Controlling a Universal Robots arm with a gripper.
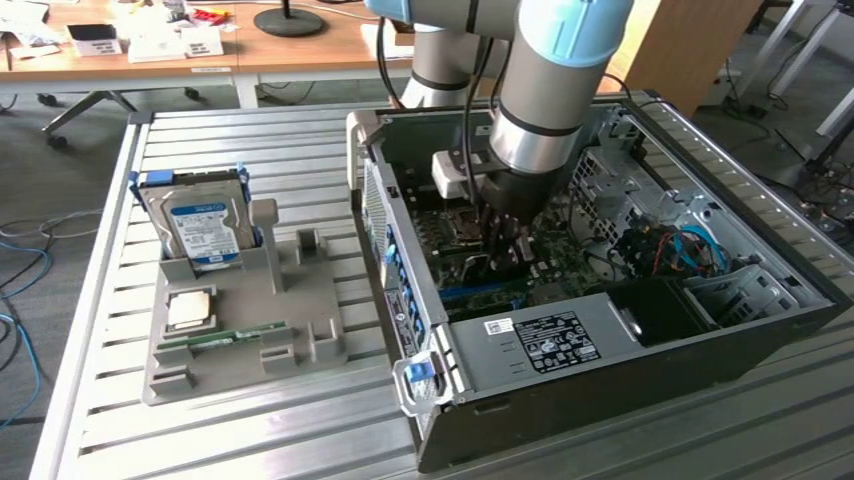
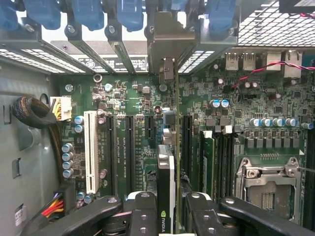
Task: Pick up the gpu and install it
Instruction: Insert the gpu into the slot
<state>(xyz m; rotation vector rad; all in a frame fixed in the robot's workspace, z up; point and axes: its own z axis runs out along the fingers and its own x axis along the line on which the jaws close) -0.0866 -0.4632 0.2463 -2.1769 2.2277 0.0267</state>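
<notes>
Gripping the gpu (image 2: 166,187) edge-on, gripper (image 2: 166,216) fingers clamped on either side of the card, inside the open computer case (image 1: 747,330). Card stands upright over the motherboard (image 2: 138,128), its silver bracket (image 2: 170,42) at the rear slot openings. Hard drive (image 1: 203,225) upright in grey holder (image 1: 240,330) beside the case.

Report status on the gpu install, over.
Gripper shut on gpu, inside the case. Card edge-on over the motherboard slots. Nothing seen blocking.
</notes>
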